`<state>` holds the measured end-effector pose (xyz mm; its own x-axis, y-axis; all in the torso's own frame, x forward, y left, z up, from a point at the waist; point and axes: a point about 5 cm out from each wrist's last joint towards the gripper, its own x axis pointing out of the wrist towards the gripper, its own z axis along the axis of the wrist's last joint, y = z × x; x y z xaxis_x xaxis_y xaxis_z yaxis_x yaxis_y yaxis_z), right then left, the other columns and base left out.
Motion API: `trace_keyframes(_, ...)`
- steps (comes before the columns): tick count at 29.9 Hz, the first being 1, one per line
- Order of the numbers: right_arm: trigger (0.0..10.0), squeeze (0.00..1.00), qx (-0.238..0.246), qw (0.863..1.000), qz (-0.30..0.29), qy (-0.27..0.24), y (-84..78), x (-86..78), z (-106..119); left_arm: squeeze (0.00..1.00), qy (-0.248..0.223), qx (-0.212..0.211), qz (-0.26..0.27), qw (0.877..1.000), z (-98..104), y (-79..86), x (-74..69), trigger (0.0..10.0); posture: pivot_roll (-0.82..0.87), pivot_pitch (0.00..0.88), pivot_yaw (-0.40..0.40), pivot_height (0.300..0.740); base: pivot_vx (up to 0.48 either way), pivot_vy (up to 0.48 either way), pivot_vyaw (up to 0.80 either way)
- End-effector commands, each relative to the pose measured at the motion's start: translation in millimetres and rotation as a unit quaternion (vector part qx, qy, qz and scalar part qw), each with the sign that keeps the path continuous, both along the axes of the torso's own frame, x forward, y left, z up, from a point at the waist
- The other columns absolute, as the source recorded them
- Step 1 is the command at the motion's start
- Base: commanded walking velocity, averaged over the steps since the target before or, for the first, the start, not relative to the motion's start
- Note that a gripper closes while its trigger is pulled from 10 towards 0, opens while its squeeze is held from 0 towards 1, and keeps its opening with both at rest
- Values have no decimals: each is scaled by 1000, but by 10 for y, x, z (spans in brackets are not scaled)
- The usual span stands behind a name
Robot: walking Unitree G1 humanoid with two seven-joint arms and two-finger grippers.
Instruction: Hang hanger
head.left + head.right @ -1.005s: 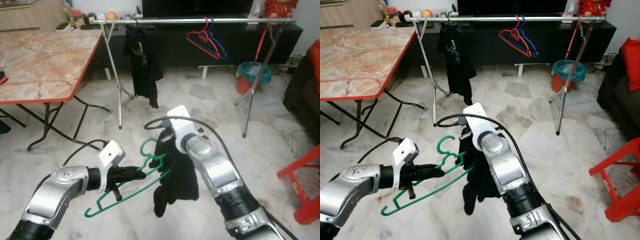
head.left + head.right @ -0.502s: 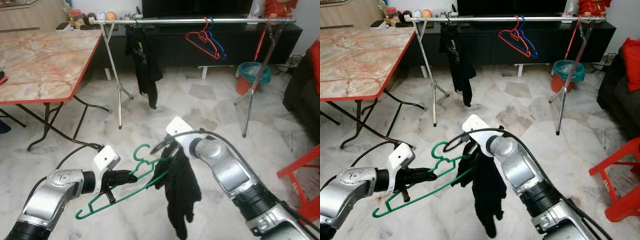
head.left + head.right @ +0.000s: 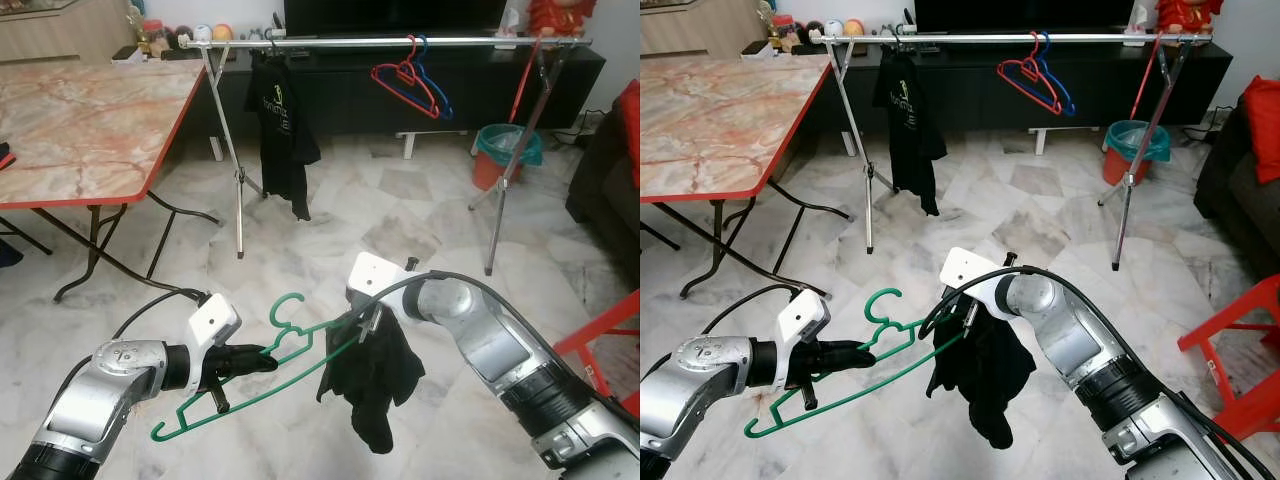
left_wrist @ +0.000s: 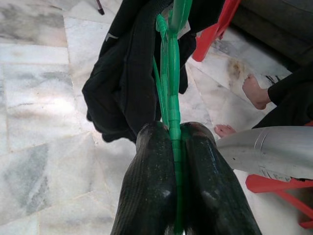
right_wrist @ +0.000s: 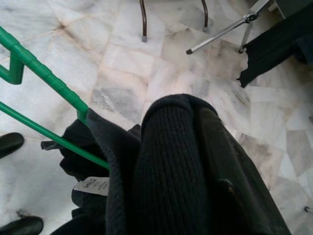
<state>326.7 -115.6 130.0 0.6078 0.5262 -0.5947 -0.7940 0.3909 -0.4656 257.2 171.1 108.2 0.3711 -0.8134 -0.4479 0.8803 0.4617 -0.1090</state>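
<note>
Fingers (image 4: 151, 191) of the left gripper (image 3: 258, 360) are pressed together on the thin green plastic hanger (image 3: 262, 368), which runs out past their tips, hook up. Beyond those tips, a black knitted garment (image 3: 372, 378) hangs over the hanger's far end. The right gripper (image 3: 364, 318) is at the top of this garment; its fingers are wrapped in the black cloth, so I cannot tell if they are apart. Far ahead stands a silver metal clothes rail (image 3: 400, 42) with 2 hangers, red and blue (image 3: 412, 80), and a black T-shirt (image 3: 282, 130).
</note>
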Motion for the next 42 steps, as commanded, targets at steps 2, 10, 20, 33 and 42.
trace_keyframes(2,10000,0,35,999,39,-4,66,-6,126,0,-7,-8,-14,1000,53,-32,-9,10000,-14,17,42,740,0,0,0)
trace_keyframes(10,10000,0,-6,997,83,-8,-63,-1,134,0,14,-3,-59,998,51,-45,-125,10000,-13,14,45,740,0,0,0)
trace_keyframes(20,10000,0,-28,994,106,-5,-181,9,113,0,5,45,-27,999,-83,29,-65,10000,-16,0,48,740,0,0,0)
trace_keyframes(33,10000,0,-12,987,158,21,-132,-99,70,0,-72,38,64,995,-32,-21,214,10000,-20,0,48,740,0,0,0)
trace_keyframes(42,10000,0,-10,983,180,29,-58,-143,58,0,-53,-20,31,998,45,-115,150,10000,-21,0,44,740,0,0,0)
